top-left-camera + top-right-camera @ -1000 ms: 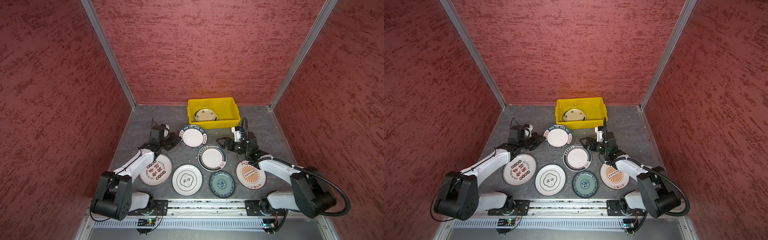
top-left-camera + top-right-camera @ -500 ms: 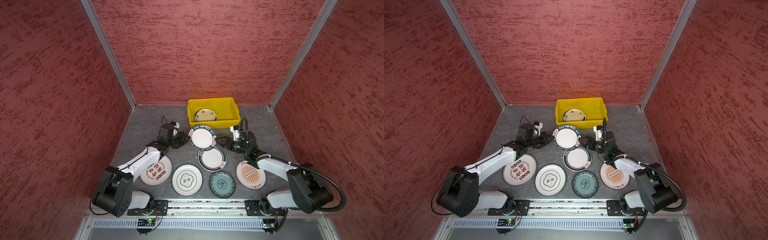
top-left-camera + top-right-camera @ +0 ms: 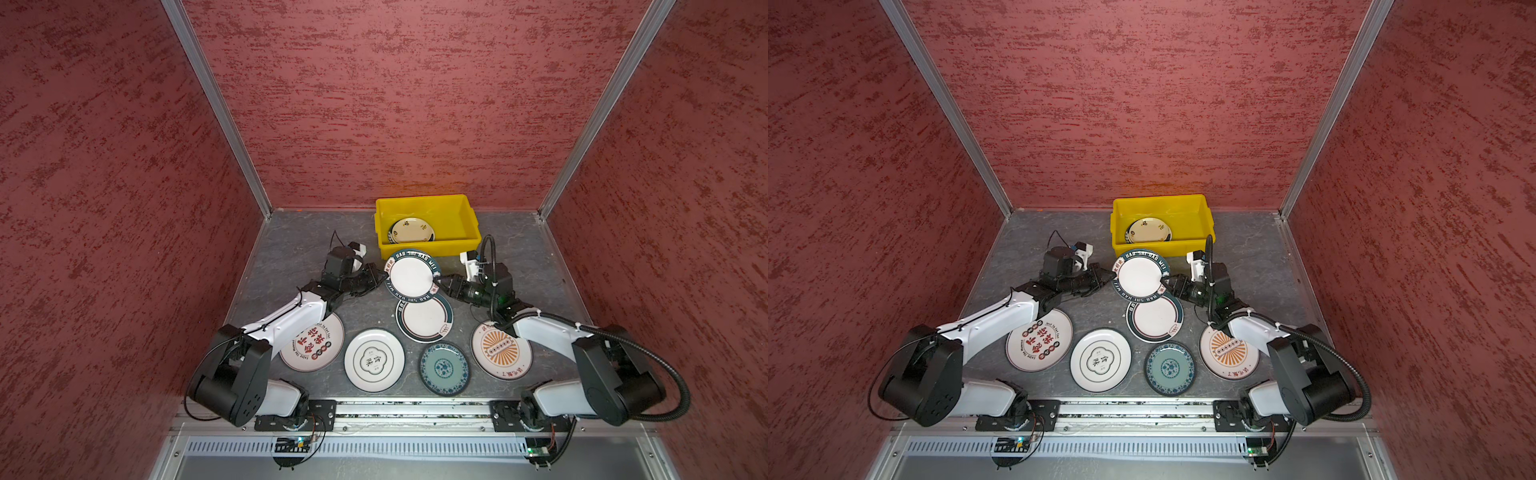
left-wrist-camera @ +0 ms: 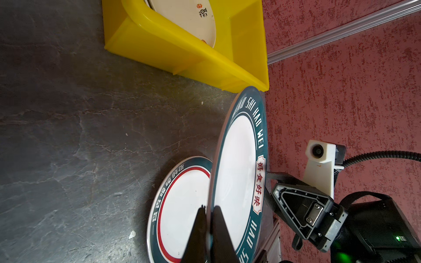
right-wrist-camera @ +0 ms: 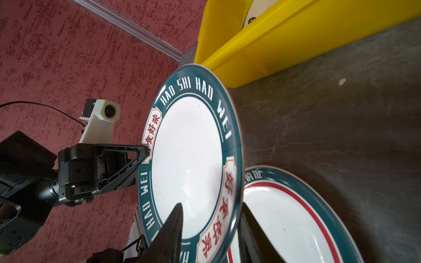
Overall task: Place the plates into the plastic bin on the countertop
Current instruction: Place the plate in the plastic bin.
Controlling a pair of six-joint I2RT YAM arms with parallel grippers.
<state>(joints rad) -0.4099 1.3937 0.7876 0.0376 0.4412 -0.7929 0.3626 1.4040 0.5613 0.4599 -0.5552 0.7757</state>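
A white plate with a teal lettered rim (image 3: 411, 276) (image 3: 1140, 276) hangs above the countertop (image 3: 299, 241), just in front of the yellow plastic bin (image 3: 428, 245) (image 3: 1163, 248). My left gripper (image 3: 384, 276) (image 4: 209, 207) is shut on its left rim. My right gripper (image 3: 436, 282) (image 5: 211, 203) straddles the opposite rim, one finger over the face and one behind, with gaps still showing. A cream plate (image 3: 412, 230) lies in the bin. Several other plates lie flat on the countertop; the nearest, with a teal rim and a red ring (image 3: 424, 318) (image 5: 284, 216), sits partly under the held plate.
Along the front lie a red-print plate (image 3: 316, 345) partly under my left arm, a white plate with a black emblem (image 3: 374, 359), a small teal-blue plate (image 3: 444, 368) and an orange sunburst plate (image 3: 500, 351) partly under my right arm. Red walls close in three sides.
My left gripper has carried the lettered plate to the right, toward my right gripper. My right gripper has moved in onto the plate's right rim and its jaws have narrowed.
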